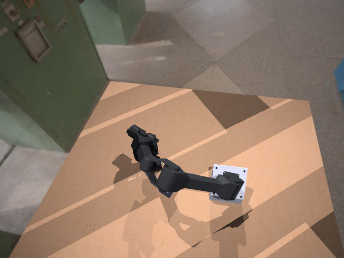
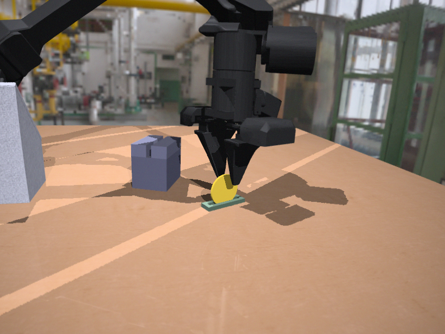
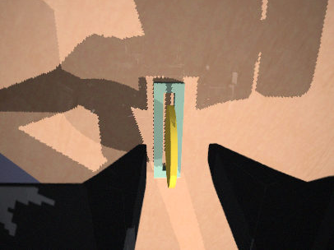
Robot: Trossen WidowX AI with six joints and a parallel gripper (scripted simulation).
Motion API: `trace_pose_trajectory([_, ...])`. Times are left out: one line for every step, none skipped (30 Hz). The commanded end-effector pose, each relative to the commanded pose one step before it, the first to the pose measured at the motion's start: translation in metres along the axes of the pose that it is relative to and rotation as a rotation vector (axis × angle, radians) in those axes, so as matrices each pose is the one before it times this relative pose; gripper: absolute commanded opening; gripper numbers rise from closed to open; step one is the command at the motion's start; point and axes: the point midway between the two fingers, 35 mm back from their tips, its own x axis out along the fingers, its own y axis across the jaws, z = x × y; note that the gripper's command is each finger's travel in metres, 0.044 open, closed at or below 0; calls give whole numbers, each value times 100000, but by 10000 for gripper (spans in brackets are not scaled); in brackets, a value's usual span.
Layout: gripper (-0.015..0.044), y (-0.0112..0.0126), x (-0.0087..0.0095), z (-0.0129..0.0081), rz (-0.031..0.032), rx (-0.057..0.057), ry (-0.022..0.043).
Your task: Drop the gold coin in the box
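Note:
The gold coin [image 2: 220, 192] [image 3: 172, 138] stands on its edge in the dark-green holder [image 2: 211, 205] [image 3: 158, 122] on the table. My gripper [image 2: 229, 179] [image 3: 177, 151] is down over the coin with one finger on each side of its upper part. In the wrist view there is a gap between each finger and the coin, so the gripper is open. The grey box [image 2: 154, 168] [image 3: 12, 170] with the slot in its lid stands left of the coin, a short way behind it. In the top view my arm hides the coin and most of the box [image 1: 167, 193].
The arm's white base block [image 1: 230, 169] [image 2: 14, 143] stands on the table to one side of the box. A green cabinet [image 1: 49, 83] stands off the table's left edge. The arm reaches from the base over the box.

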Motion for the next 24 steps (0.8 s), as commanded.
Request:
trace_pose_trajectory([161,155,940,-282,915,1048,302])
trace_pose_trajectory([161,6,165,-2,6,-19,-11])
trace_pose_trajectory([161,6,165,-2,7,-19,-11])
trace_pose_trajectory([161,7,165,-3,8,-19,-11])
trace_pose_trajectory([161,7,165,-4,9,-19,-11])
trace_pose_trajectory([161,8,164,-4,10,-19,-11])
trace_pose_trajectory([161,9,164,-5,11,-19,-11])
trace_pose_trajectory([161,9,164,-3,17,-23,-23])
trace_pose_trajectory([161,10,164,-4,18,-23,-23])
trace_pose_trajectory([161,10,164,-5,19,-23,-23])
trace_pose_trajectory([161,11,163,-5,20,-24,-23])
trace_pose_trajectory([161,9,132,-5,17,-19,-19])
trace_pose_trajectory([161,6,79,-3,10,-12,-11])
trace_pose_trajectory([161,2,26,-1,4,-4,-4])
trace_pose_trajectory([134,0,0,0,0,0,0])
trace_pose_trajectory([108,0,0,0,0,0,0])
trace_pose_trajectory([82,0,0,0,0,0,0])
trace_pose_trajectory([56,0,0,0,0,0,0])
trace_pose_trajectory([29,0,0,0,0,0,0])
trace_pose_trajectory([3,0,0,0,0,0,0])
trace_pose_trajectory([0,0,0,0,0,0,0])
trace_pose_trajectory([0,0,0,0,0,0,0])
trace_pose_trajectory([0,0,0,0,0,0,0])
trace_pose_trajectory([0,0,0,0,0,0,0])
